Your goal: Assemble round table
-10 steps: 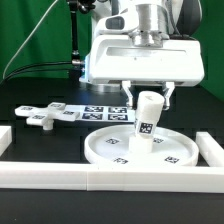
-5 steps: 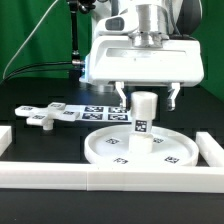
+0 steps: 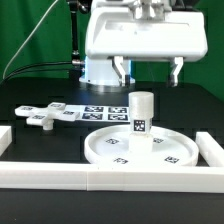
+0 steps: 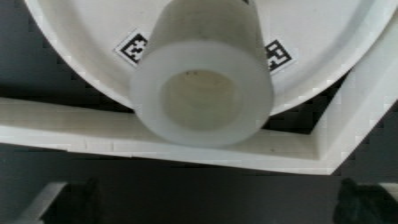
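White plastic is what the whole round table is made of, and we see its short leg (image 3: 143,118) standing straight up in the middle of the big round disc (image 3: 100,150). A moment ago the gripper (image 3: 150,77) was low, with its fingers on both sides of the leg. Now it has gone up, and its fingers are wide apart with nothing between them — the leg stands by itself. In the wrist view we look down on the leg's round top (image 4: 205,95), with the disc (image 4: 89,35) under it. We think the leg is only set in place and still has to be screwed in, though we cannot tell how tight it sits. The cross-shaped foot (image 3: 40,118) lies on the table at the exterior view's left, well apart from the disc — it likely goes on later.
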Robot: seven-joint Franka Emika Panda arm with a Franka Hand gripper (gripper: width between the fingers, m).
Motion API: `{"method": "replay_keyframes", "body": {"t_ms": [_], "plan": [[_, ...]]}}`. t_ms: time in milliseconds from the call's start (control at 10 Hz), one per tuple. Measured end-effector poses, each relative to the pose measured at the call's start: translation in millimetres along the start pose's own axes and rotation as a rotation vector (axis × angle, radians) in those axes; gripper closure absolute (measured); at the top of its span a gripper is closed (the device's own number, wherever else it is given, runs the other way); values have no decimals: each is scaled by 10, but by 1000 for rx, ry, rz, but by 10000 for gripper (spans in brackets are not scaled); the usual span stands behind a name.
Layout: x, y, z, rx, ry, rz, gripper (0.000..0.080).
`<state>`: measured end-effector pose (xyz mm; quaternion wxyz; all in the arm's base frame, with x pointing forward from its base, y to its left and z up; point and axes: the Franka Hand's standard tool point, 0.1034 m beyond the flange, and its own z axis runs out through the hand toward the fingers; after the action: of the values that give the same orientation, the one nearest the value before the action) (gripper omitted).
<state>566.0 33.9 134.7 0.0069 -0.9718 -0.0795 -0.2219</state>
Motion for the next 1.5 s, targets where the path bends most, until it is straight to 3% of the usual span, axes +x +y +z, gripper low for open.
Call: {"method": "replay_keyframes", "body": {"t_ms": [600, 800, 900, 1000, 1300, 1500], "plan": [[-20, 24, 13, 4, -28, 3, 151], [-69, -24, 39, 37, -151, 14, 151], [-40, 6, 52, 40, -167, 18, 151], [-134, -37, 65, 65, -261, 23, 151], [-144, -103, 40, 112, -421, 21, 151], [-166, 79, 85, 95, -396, 12, 151]]}}
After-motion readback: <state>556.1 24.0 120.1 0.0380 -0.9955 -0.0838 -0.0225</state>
